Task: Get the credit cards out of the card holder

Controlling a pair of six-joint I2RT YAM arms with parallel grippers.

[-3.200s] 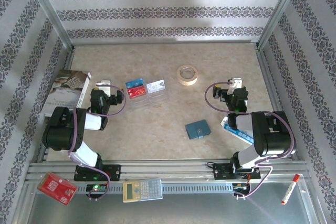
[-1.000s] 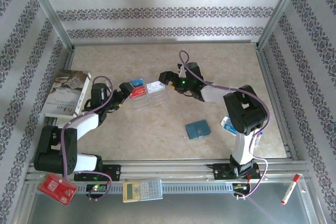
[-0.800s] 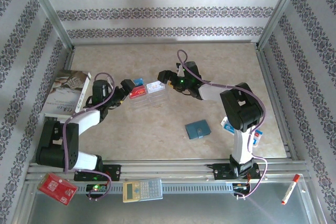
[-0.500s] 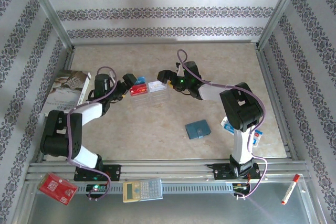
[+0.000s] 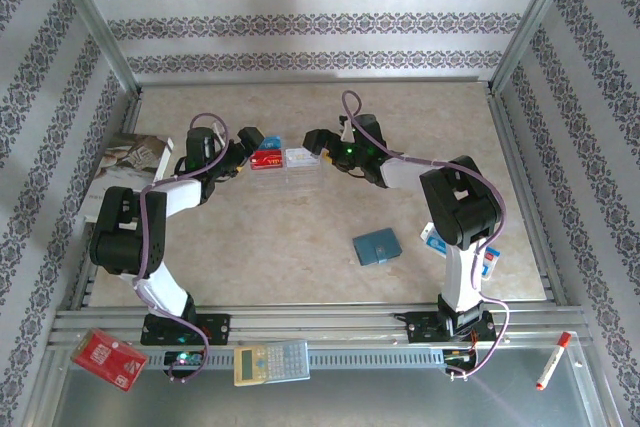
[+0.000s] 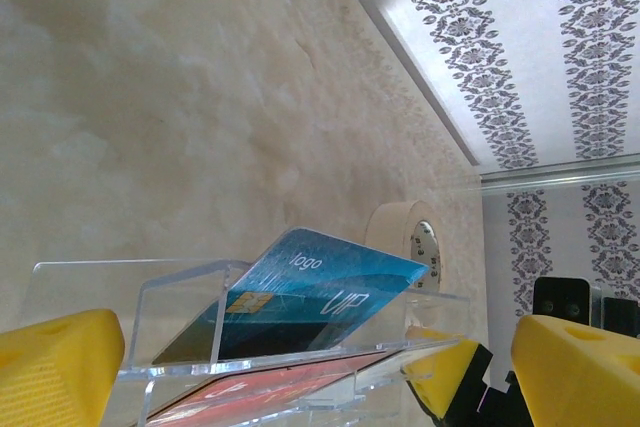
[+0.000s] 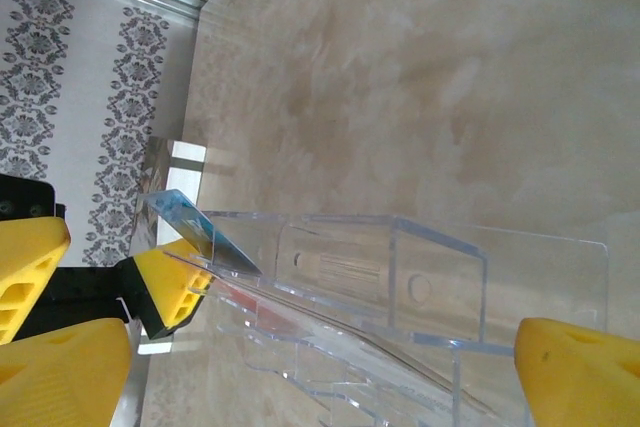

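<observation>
The thin blue plastic card (image 6: 310,292) with a gold chip carried the small white word "logo" and, lower down, larger letters "VIP"; print on the red card (image 6: 262,395) beneath was unreadable

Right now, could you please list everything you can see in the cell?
card holder: one, clear acrylic, between the hands
credit cards: three seen, blue, red, white, in the holder
tape roll: one, cream, past the holder
wallet: one, teal, right of centre
book: one, white-grey, left edge
packet: one, blue-and-white, under the right arm
patterned board: one, red, front ledge, left
calculator: one, yellow-grey, front ledge
marker: one, red-white, front ledge, right
left hand: one, yellow, open, holder's left end
right hand: one, yellow, open, holder's right end
</observation>
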